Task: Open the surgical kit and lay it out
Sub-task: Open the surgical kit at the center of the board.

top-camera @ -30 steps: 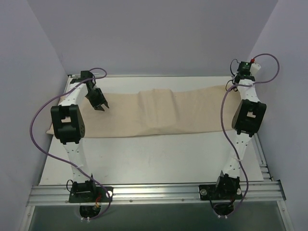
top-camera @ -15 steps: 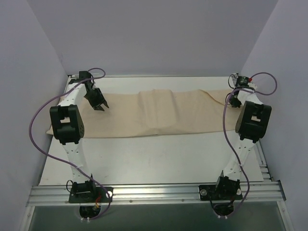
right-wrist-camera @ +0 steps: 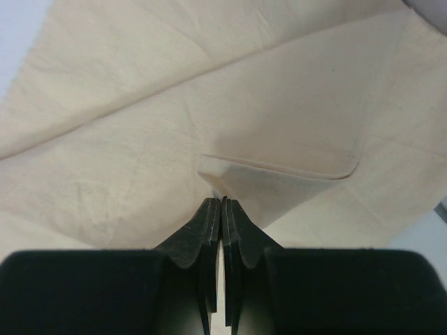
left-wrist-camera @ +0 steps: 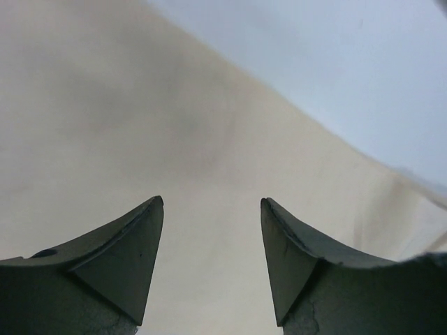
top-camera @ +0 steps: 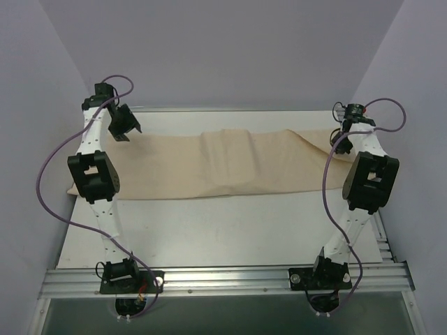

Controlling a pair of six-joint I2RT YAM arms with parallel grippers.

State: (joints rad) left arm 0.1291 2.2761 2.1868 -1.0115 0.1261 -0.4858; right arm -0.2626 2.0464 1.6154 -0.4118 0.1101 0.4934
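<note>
The surgical kit shows as a beige cloth wrap (top-camera: 209, 167) spread in a long band across the back of the table, with a rumpled hump near its middle. My left gripper (top-camera: 126, 134) hangs open above the cloth's far left end; in the left wrist view its jaws (left-wrist-camera: 211, 202) stand apart with only cloth (left-wrist-camera: 140, 105) below them. My right gripper (top-camera: 339, 142) is at the cloth's right end. In the right wrist view it (right-wrist-camera: 222, 200) is shut on a lifted corner of the cloth (right-wrist-camera: 279, 174).
Bare white table (top-camera: 209, 230) lies in front of the cloth. Lilac walls close in the back and both sides. An aluminium rail (top-camera: 223, 279) carries both arm bases at the near edge. Purple cables loop beside each arm.
My left gripper has opened wider and risen back toward the far left corner. The right arm has shifted a little, still holding its corner.
</note>
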